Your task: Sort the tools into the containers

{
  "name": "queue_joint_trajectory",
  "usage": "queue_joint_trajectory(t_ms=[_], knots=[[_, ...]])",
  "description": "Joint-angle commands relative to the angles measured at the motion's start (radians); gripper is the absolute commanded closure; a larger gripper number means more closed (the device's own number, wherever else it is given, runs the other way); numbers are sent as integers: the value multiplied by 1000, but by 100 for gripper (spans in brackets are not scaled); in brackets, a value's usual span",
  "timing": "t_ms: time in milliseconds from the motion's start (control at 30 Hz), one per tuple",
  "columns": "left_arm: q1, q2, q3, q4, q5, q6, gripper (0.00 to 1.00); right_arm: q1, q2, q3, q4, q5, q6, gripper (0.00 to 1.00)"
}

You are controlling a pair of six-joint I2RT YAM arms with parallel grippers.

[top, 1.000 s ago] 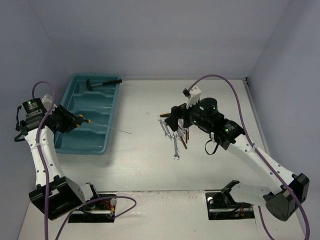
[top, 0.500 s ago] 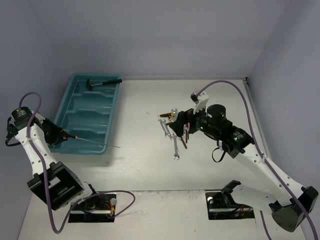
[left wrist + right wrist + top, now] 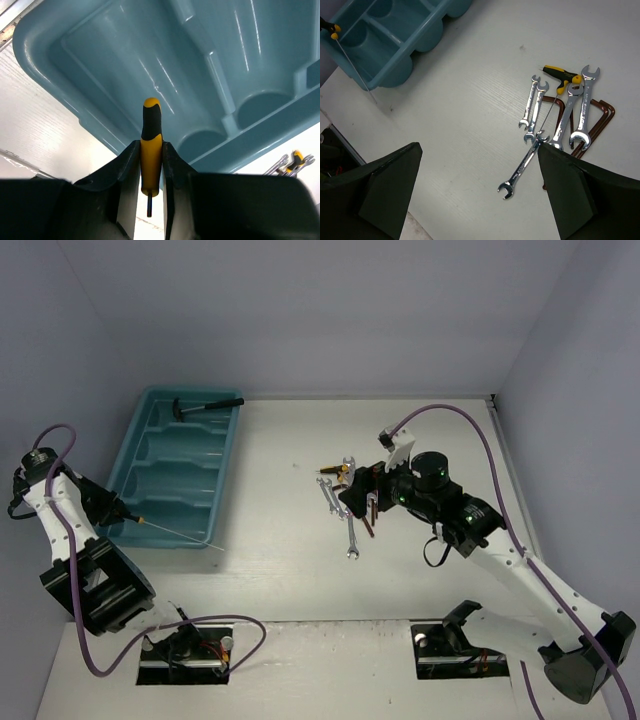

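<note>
Wrenches (image 3: 564, 117) scattered on white table (image 3: 470, 100); pale walls (image 3: 300, 310).

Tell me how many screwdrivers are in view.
2. One screwdriver is held in the left hand at the tray's near edge; the second screwdriver lies among the wrenches. Others may be hidden.

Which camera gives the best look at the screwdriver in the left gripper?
Left wrist: the screwdriver handle fills the middle, clamped in the left gripper, with the tray behind. The top view shows its long thin shaft along the tray's near edge, but tiny. The right wrist view only catches it at its upper-left corner.
</note>
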Motion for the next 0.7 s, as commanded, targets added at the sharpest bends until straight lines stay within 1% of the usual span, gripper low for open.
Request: queue_joint_trajectory(t_ms=[0,233,400,467,533,667], knots=[[6,-44,16,82,-34,-84,85,7,-15,-6,45,-7,-4,0],[6,-77,-44,170,-54,-193,85,7,-11,-8,44,-7,-1,0],[6,-104,-63,178,-92,-220,68,7,-14,-9,41,-13,-3,0],[6,-116,-65,178,-101,-220,58,7,-14,-11,40,-15,-3,0],[6,-121,-63,177,-99,-222,52,7,-14,-12,40,-17,-4,0],[5,-141,-59,177,-87,-217,45,7,-12,-12,39,1,-2,0]])
